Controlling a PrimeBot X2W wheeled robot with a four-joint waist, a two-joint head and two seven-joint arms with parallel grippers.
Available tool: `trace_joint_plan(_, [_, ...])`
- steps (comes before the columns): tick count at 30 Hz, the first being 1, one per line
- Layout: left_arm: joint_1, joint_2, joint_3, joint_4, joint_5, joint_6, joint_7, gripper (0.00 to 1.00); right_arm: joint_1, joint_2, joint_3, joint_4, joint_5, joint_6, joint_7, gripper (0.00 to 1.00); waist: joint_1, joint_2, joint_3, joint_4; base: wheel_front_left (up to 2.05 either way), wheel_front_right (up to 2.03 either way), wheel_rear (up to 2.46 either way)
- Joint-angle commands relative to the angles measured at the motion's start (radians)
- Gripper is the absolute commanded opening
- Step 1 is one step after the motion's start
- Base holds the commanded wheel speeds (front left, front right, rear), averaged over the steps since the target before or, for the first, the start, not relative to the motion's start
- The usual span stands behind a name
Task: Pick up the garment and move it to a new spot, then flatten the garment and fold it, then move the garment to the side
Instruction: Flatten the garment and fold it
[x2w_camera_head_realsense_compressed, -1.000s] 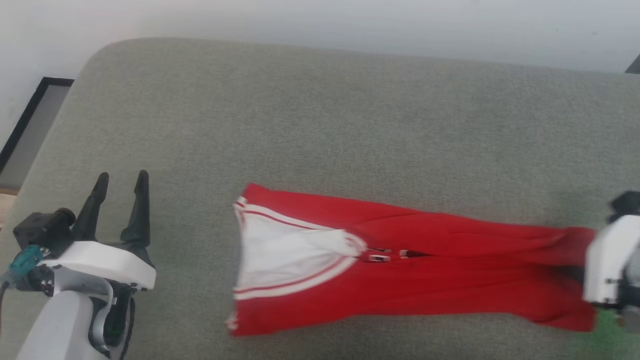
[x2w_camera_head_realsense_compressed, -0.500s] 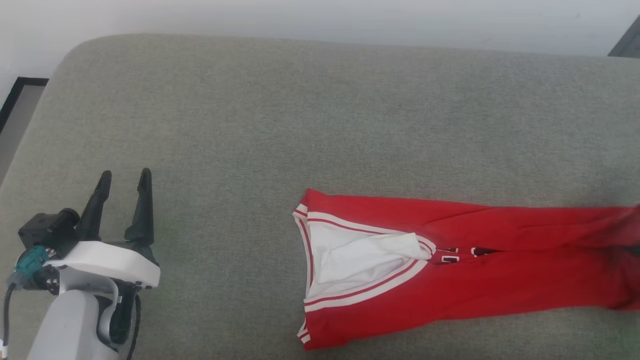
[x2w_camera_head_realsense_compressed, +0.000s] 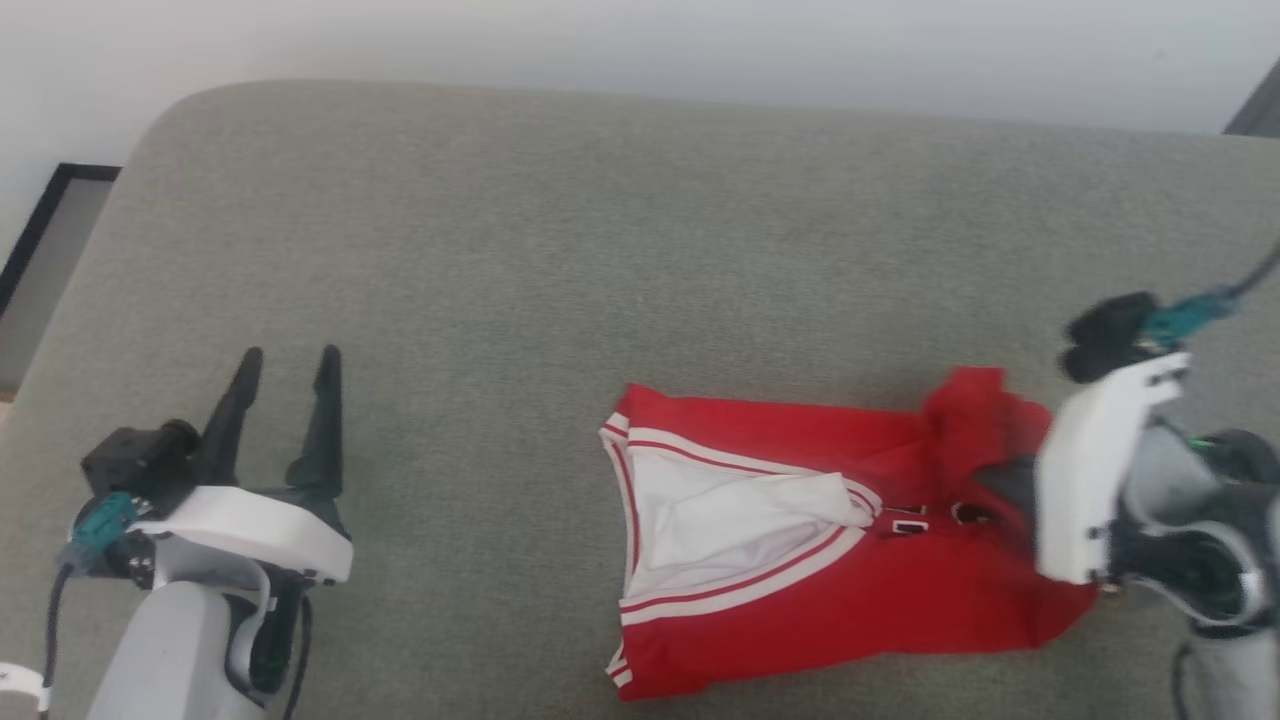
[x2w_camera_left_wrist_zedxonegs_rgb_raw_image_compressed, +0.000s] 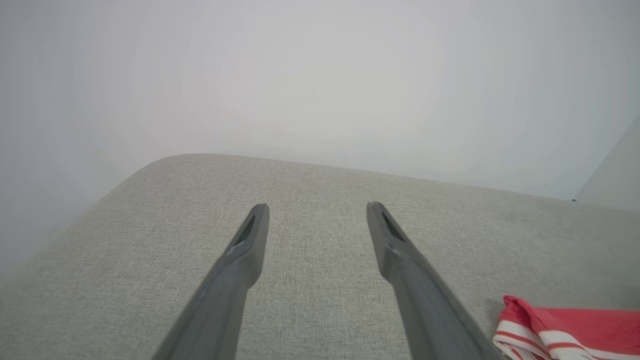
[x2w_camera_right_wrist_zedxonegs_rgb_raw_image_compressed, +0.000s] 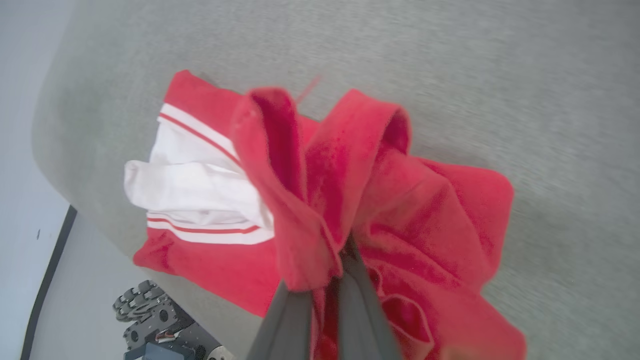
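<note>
One garment (x2w_camera_head_realsense_compressed: 850, 610), two grippers (x2w_camera_head_realsense_compressed: 289, 355) (x2w_camera_right_wrist_zedxonegs_rgb_raw_image_compressed: 330, 285).

Garment (x2w_camera_head_realsense_compressed: 800, 610) on bench (x2w_camera_head_realsense_compressed: 600, 250), right of centre, toward the near edge. Its trimmed end points left, lying flat. Its right end is bunched and raised off the bench, pinched between the right gripper (x2w_camera_right_wrist_zedxonegs_rgb_raw_image_compressed: 327, 280) fingers. Left gripper (x2w_camera_head_realsense_compressed: 289, 352) over the bench's near-left part, well apart from the garment, jaws spread, fingers pointing toward the far edge. Wall (x2w_camera_head_realsense_compressed: 700, 50) behind the bench.
</note>
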Motion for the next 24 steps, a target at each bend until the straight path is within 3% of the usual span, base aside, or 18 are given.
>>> trace_joint_plan(1, [-0.018, -0.002, -0.012, 0.004, -0.015, -0.003, -0.004, 1.00, -0.020, 0.015, 0.031, 0.000, -0.009, 0.000, 0.004, 0.00, 0.0000, 0.0000, -0.002, 0.018, 0.00, 0.00, 0.00])
trace_joint_plan(7, [-0.041, -0.017, -0.060, 0.028, -0.026, -0.003, -0.004, 1.00, -0.088, 0.082, 0.168, 0.063, -0.032, 0.000, -0.035, 0.00, 0.0000, 0.0000, -0.002, 0.070, 0.00, 0.00, 0.00])
trace_joint_plan(15, [-0.068, -0.032, -0.102, 0.053, -0.046, -0.003, -0.004, 1.00, -0.150, 0.111, 0.331, 0.201, -0.072, 0.000, -0.097, 0.00, 0.0000, 0.0000, -0.004, 0.125, 0.00, 0.00, 0.00])
trace_joint_plan(16, [-0.069, -0.033, -0.105, 0.056, -0.049, -0.003, -0.004, 1.00, -0.156, 0.112, 0.347, 0.219, -0.074, 0.000, -0.112, 0.13, 0.0000, 0.0000, -0.005, 0.129, 0.00, 0.00, 0.00])
trace_joint_plan(18, [-0.070, -0.034, -0.107, 0.061, -0.053, -0.003, -0.004, 1.00, -0.172, 0.108, 0.374, 0.243, -0.079, 0.000, -0.141, 0.66, 0.0000, 0.0000, -0.007, 0.132, 0.00, 0.00, 0.00])
trace_joint_plan(19, [-0.070, -0.034, -0.106, 0.062, -0.055, -0.003, -0.004, 1.00, -0.176, 0.107, 0.382, 0.250, -0.069, 0.000, -0.154, 1.00, 0.0000, 0.0000, -0.008, 0.133, 0.00, 0.00, 0.00])
trace_joint_plan(24, [-0.052, -0.020, -0.093, 0.065, -0.070, -0.003, -0.004, 1.00, -0.190, 0.073, 0.405, 0.241, -0.037, 0.000, -0.181, 1.00, 0.0000, 0.0000, -0.024, 0.116, 0.00, 0.00, 0.00])
